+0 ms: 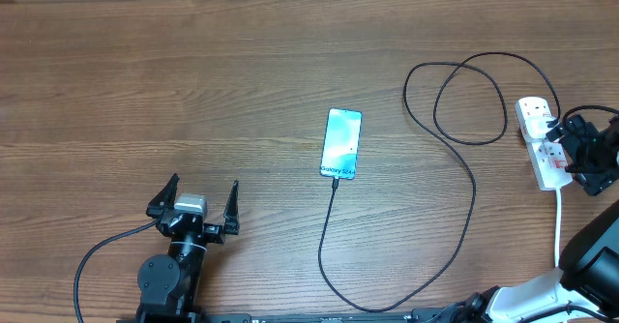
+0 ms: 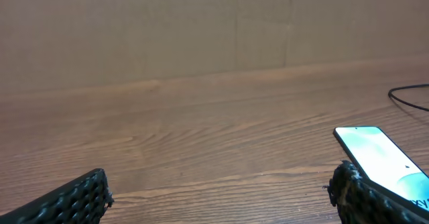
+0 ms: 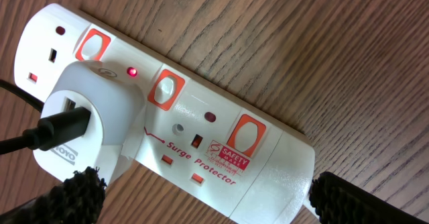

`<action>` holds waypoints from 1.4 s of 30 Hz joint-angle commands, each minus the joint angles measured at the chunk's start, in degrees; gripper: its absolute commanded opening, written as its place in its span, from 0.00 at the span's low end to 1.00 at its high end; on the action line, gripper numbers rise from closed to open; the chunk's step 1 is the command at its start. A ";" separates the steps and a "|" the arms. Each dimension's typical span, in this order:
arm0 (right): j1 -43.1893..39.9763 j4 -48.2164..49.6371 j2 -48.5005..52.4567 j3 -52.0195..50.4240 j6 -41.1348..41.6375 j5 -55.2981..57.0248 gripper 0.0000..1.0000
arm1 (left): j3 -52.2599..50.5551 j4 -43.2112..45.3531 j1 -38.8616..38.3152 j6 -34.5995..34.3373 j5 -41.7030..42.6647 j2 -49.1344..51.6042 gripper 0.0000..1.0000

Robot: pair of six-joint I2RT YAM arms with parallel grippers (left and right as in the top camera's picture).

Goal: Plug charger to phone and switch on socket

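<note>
The table (image 1: 193,91) is warm brown wood with darker streaked grain. On it, the phone (image 1: 341,144) shows a light blue-teal screen with a white band at one end, and the charger (image 1: 474,197) is thin and black. The socket (image 3: 281,163) is white with orange-red switches (image 3: 167,88), one glowing red light (image 3: 132,72), red lettering and a white adapter (image 3: 100,110), and my finger pads (image 2: 67,200) are black with a bumpy dotted pattern.

Tip of the charger (image 1: 329,210) at the phone (image 1: 341,144) seems plugged in; too small overhead.
</note>
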 commanded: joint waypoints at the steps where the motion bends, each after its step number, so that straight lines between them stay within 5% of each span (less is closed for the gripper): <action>1: -0.15 0.09 -1.38 -0.33 -0.26 -0.07 1.00 | -0.22 -0.09 0.46 0.94 0.46 -0.70 1.00; 28: -0.22 0.07 -1.64 -0.33 -0.26 -0.09 1.00 | -0.22 -0.09 0.46 0.92 0.46 -0.70 1.00; 42: -0.20 0.07 -14.97 -0.33 -0.26 -0.07 1.00 | -0.22 -0.09 0.46 0.92 0.46 -0.70 1.00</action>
